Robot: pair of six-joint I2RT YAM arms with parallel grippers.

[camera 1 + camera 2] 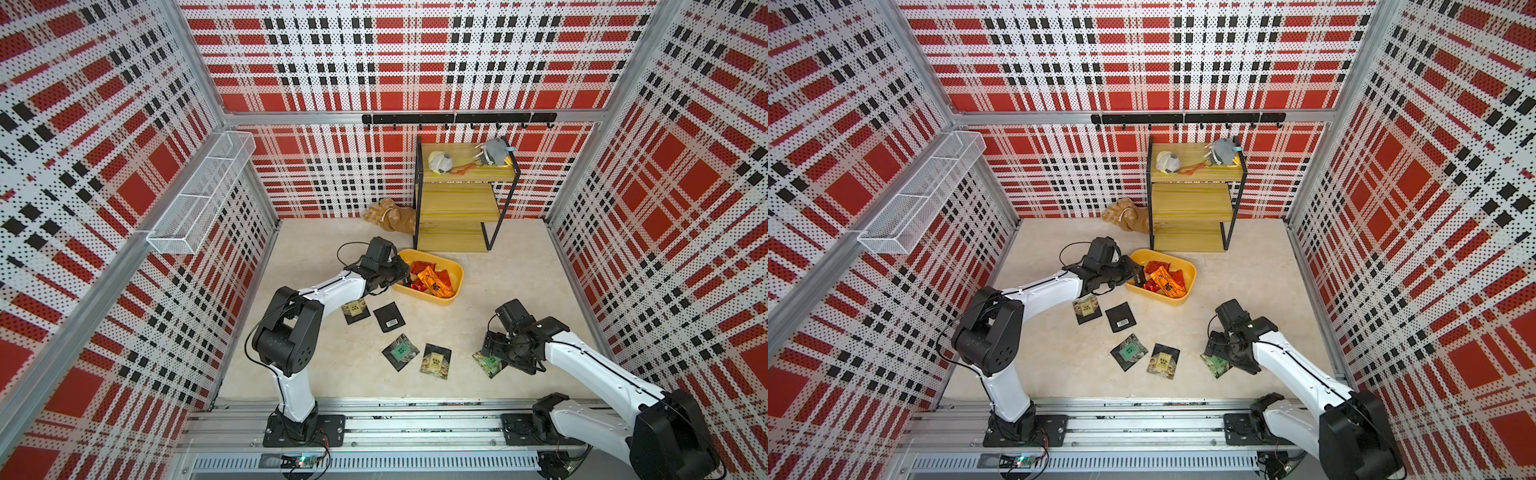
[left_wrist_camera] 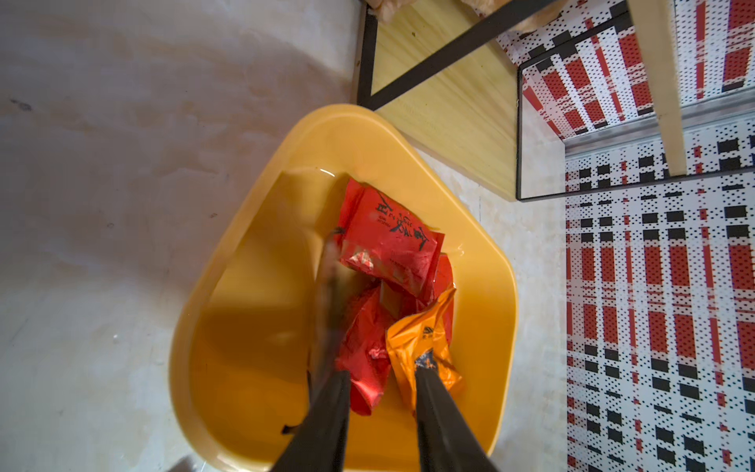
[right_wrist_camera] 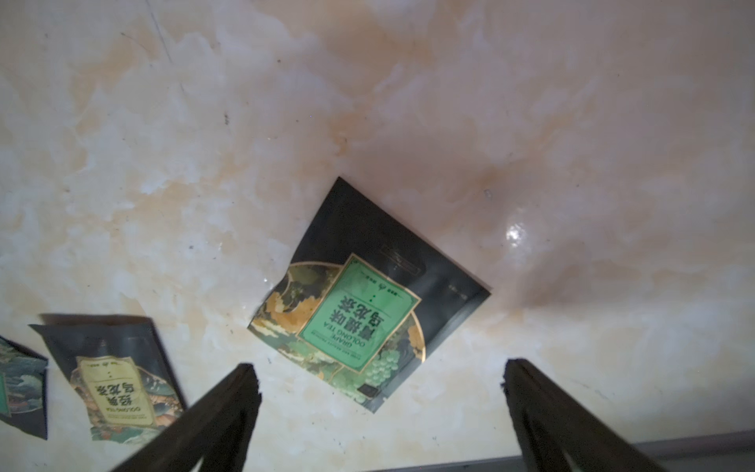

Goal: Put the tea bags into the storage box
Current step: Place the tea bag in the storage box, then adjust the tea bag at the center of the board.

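Marble tabletop (image 1: 519, 270): left gripper (image 2: 382, 371) parted above storage box (image 2: 245, 335), right gripper (image 3: 380, 365) spread wide over a green-label tea bag (image 3: 359, 310).

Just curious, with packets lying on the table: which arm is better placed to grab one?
Likely right: its open right gripper hovers over the black square sachet with green label; the left gripper is over the shallow yellow plastic tub.

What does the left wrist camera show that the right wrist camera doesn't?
Left wrist only: the storage box holding red tea bags and an orange tea bag, near the wooden shelf. Right wrist only: a green-label tea bag and a tan-label tea bag lying flat. Both: the table, and that arm's open hand: left hand, right hand.
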